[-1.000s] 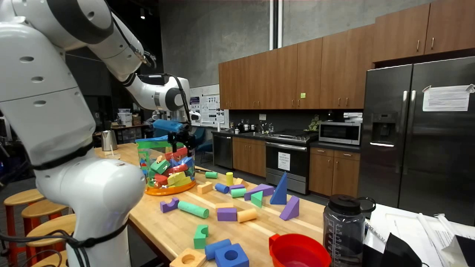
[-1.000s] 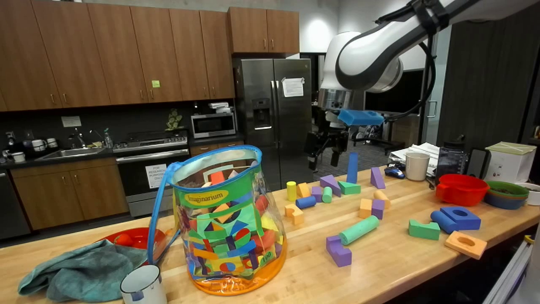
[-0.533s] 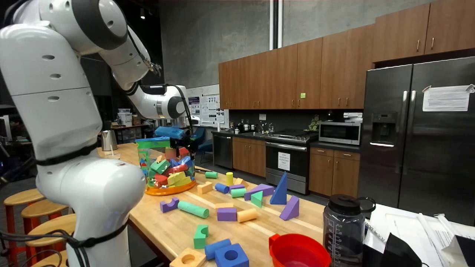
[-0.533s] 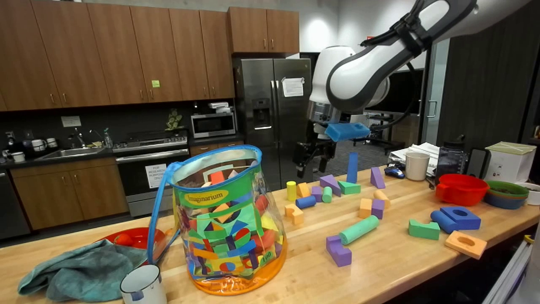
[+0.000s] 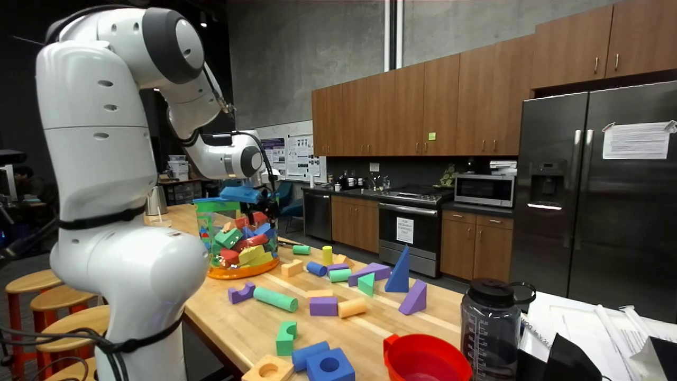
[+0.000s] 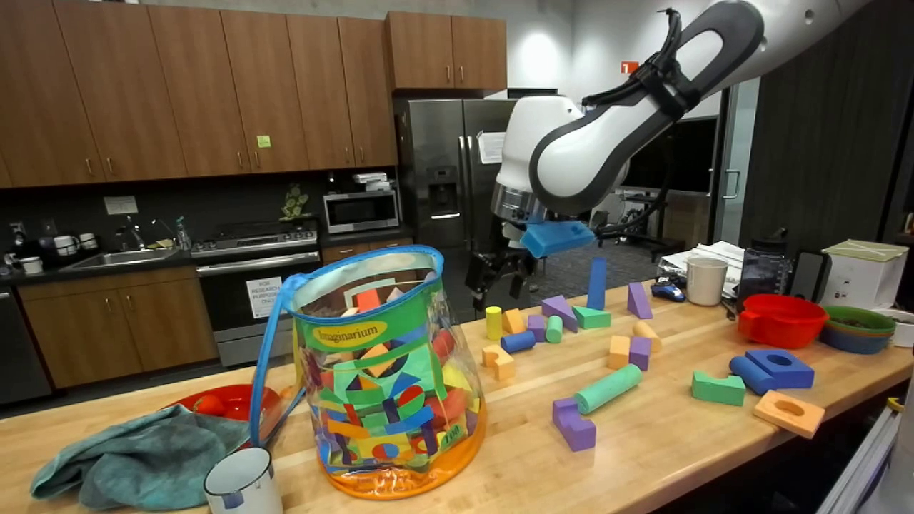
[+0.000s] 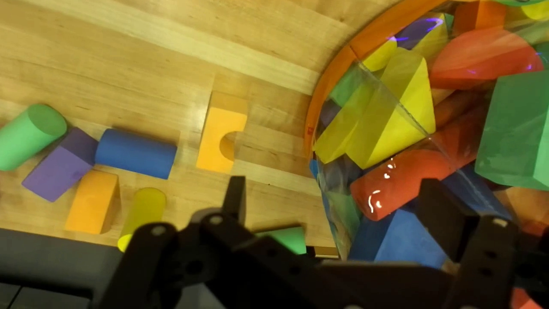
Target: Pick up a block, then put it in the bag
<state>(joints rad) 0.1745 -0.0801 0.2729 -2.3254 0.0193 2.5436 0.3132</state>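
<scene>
OK, in an exterior view the black two-finger gripper [image 6: 497, 293] hangs in the air, picture-right of the soft clear-plastic bag with green band, blue rim and orange base [image 6: 408, 308]; bag stands upright on the light wooden table [image 6: 500, 467], loaded with coloured blocks; loose ones lie on the table: purple notched block [image 6: 573, 427] right beside a long mint-green cylinder [image 6: 608, 389], orange notched block [image 6: 500, 363] nearer the bag; picture-left of the bag a grey-green cloth [image 6: 139, 460] overlaps a red dish [image 6: 239, 400], white mug with dark rim [image 6: 250, 492] just beside the cloth; in an exterior view the white robot arm [image 5: 100, 106] fills picture-left, gripper shows against the bag's upper part, can't tell depth there; tall blue wedge [image 5: 399, 272] stands upright, blue block with a round hole [image 5: 333, 375] sits up against a blue cylinder [image 5: 308, 355], red plastic bowl [image 5: 423, 341] near a dark clear bottle with black lid [image 5: 489, 333]; wrist view: jaws spread wide, nothing held, one finger [image 7: 235, 195] shows over the table, the other over the bag's blocks; orange notched block lies between the bag and a short blue cylinder [image 7: 136, 153], apart from both; yellow cylinder [image 7: 143, 213] and plain orange block [image 7: 91, 201] sit near that cylinder; in the bag a yellow wedge [image 7: 401, 111], a red cylinder [image 7: 401, 182] and a green block [image 7: 512, 128] show.
</scene>
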